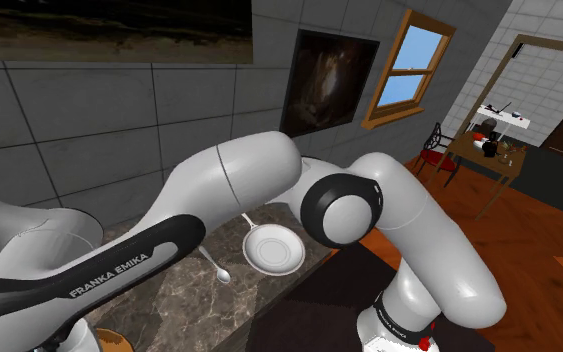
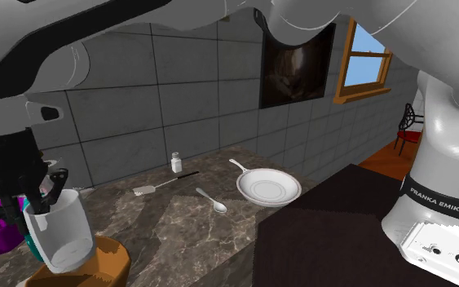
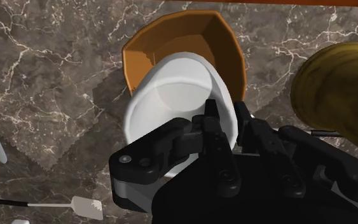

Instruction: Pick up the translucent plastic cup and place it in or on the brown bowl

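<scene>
Clasping the white cup (image 2: pixel 61 236), fingers (image 2: pixel 58 186) hold it tilted, mouth-up, over the bowl (image 2: pixel 112 259).

White arm (image 1: pixel 239 185) over a marble counter (image 1: pixel 164 300) with a white dish (image 1: pixel 274 248) and spoon (image 1: pixel 216 266)

The arm (image 1: pixel 239 180) has smooth, rounded white shells. A black ring goes around the joint (image 1: pixel 341 212) in the middle of the frame. White letters "FRANKA EMIKA" (image 1: pixel 109 275) stand on a black band at lower left. The gripper (image 3: pixel 225 121) is all black, with small round screws (image 3: pixel 128 159).
</scene>
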`<state>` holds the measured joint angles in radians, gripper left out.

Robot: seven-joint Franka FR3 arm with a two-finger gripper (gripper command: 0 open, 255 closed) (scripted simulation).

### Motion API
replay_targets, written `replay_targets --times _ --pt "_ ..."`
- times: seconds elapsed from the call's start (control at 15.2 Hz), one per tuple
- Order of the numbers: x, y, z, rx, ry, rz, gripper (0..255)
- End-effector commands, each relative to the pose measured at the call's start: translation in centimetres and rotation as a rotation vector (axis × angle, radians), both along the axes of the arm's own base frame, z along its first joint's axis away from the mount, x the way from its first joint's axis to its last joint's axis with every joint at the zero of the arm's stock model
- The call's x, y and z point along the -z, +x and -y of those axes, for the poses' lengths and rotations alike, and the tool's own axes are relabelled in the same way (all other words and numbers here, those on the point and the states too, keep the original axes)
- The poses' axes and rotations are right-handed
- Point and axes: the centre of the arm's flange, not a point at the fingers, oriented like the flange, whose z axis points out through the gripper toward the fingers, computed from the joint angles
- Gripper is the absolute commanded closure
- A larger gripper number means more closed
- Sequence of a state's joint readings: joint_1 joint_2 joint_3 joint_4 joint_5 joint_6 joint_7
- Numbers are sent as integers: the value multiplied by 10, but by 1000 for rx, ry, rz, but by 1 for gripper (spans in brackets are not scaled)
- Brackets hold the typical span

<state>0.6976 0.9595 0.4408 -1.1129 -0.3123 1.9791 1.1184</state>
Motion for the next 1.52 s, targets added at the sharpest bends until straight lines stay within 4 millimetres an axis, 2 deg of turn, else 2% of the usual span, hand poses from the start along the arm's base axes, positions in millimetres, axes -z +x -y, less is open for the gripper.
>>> replay_targets --times 0.0,0.26,0.79,0.86,1.19,1.45 --pt "11 0 0 0 1 1 255" --pt "34 0 0 0 1 1 255" --pt "34 0 0 0 1 1 255" --pt "34 0 0 0 1 1 0" --pt "34 0 0 0 1 1 0" --pt "-16 3 1 0 1 1 0"
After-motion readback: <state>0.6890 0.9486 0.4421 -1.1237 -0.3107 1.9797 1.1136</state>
